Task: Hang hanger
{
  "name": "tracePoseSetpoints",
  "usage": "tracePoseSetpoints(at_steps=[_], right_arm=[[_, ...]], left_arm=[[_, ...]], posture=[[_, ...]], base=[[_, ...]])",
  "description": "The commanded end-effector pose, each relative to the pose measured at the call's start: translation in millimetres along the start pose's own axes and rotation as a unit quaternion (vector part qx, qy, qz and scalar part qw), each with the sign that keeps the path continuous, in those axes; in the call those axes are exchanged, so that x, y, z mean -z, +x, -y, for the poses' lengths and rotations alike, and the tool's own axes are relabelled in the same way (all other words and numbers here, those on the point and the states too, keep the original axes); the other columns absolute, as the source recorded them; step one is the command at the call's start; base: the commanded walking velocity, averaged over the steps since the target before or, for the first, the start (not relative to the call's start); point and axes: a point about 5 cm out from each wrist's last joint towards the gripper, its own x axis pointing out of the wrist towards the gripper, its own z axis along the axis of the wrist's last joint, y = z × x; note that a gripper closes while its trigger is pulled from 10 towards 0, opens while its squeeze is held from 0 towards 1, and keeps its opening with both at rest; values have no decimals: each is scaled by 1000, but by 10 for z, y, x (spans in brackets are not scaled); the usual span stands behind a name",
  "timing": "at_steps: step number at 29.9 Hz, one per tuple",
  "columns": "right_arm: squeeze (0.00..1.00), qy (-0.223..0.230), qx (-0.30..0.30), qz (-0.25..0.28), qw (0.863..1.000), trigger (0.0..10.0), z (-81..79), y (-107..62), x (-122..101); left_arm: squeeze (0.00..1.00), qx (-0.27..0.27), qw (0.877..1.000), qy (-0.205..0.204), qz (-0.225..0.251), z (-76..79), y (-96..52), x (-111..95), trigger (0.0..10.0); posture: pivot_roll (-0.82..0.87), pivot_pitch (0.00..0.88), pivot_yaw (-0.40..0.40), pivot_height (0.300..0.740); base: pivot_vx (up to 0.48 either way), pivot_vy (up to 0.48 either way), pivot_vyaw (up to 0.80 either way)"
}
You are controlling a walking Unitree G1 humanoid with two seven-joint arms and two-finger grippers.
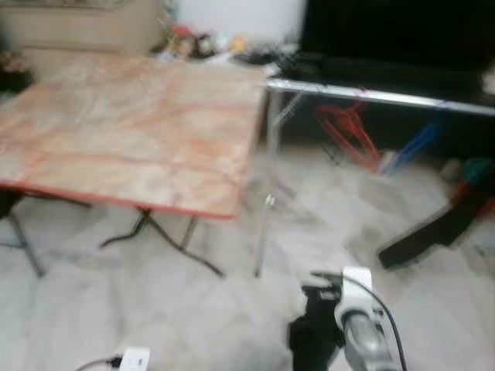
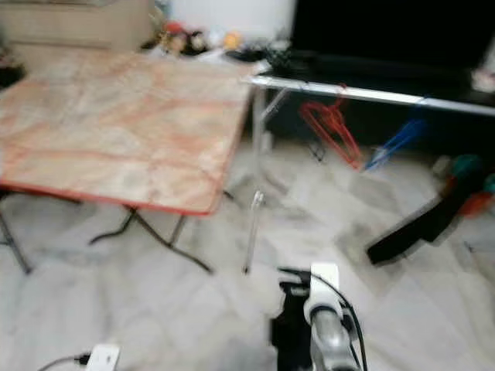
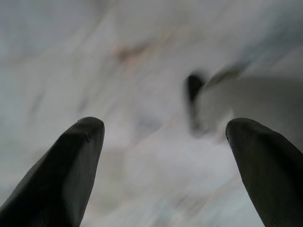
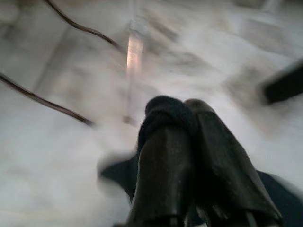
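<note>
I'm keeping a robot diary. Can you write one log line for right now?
phase: walking, blurred | red hangers on rail | left gripper open, empty | right gripper shut on black cloth

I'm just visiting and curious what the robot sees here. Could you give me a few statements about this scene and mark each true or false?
1. Red hangers hang from the metal rail. True.
2. The folding table has a green top. False: its top is a pinkish marble pattern with a red edge.
3. The left tool has its fingers spread apart. True.
4. The right tool holds a hanger. False: its fingers are pressed together on a black cloth.
5. The floor is dark carpet. False: it is pale marble-like tile.
</note>
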Motion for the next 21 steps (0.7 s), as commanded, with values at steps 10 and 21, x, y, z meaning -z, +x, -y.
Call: tracePoseSetpoints(at_steps=[10, 21], right_arm=[[0, 3, 22, 17, 1000, 10000, 140, 15, -54], [0, 10, 27, 17, 999, 10000, 148, 25, -73]], left_arm=[[0, 9, 1000, 8, 12, 55, 12, -74, 10000], [0, 10, 1000, 9, 12, 70, 12, -75, 10000]], posture=[[80, 0, -25, 740], [81, 0, -27, 740]], base=[[0, 334, 0], [0, 342, -46]])
